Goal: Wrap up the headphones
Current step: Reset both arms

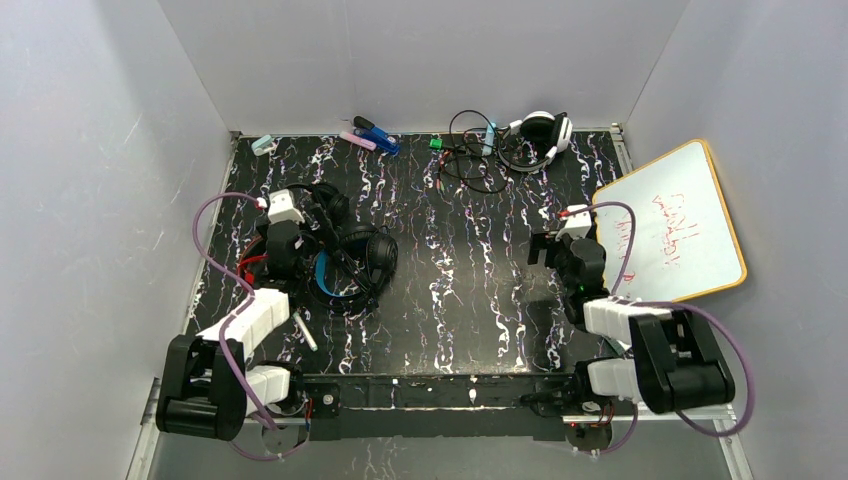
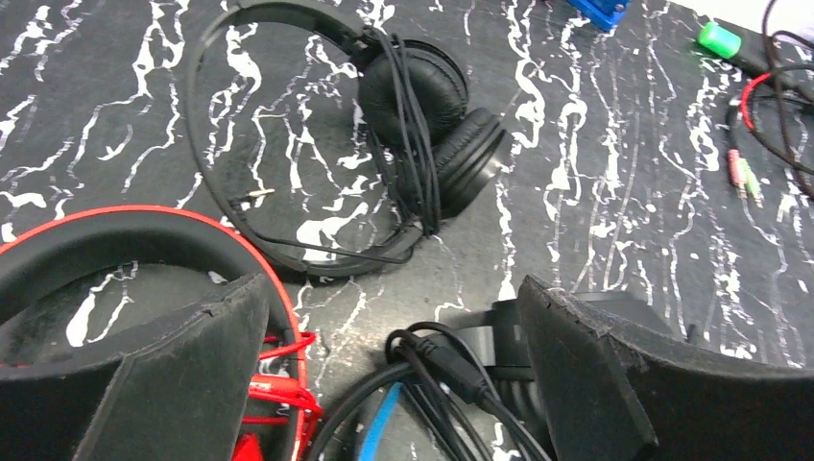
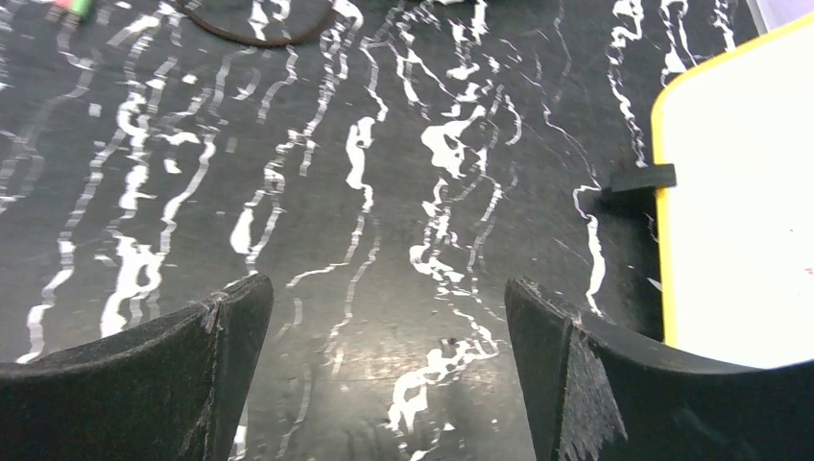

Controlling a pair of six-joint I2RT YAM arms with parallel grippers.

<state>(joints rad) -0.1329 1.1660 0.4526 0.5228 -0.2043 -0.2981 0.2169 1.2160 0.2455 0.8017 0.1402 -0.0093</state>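
Three headphones lie at the left. The all-black pair has its cable wound round the ear cups. The red pair shows its red headband by my left finger. The black pair with blue headband lies under my left gripper, with a cable bundle and plug between the fingers. My left gripper is open just above that bundle. My right gripper is open and empty over bare table.
A white-and-black headset with loose cables lies at the back. Markers and a green plug lie nearby. A whiteboard leans at the right. A white stick lies near the left arm.
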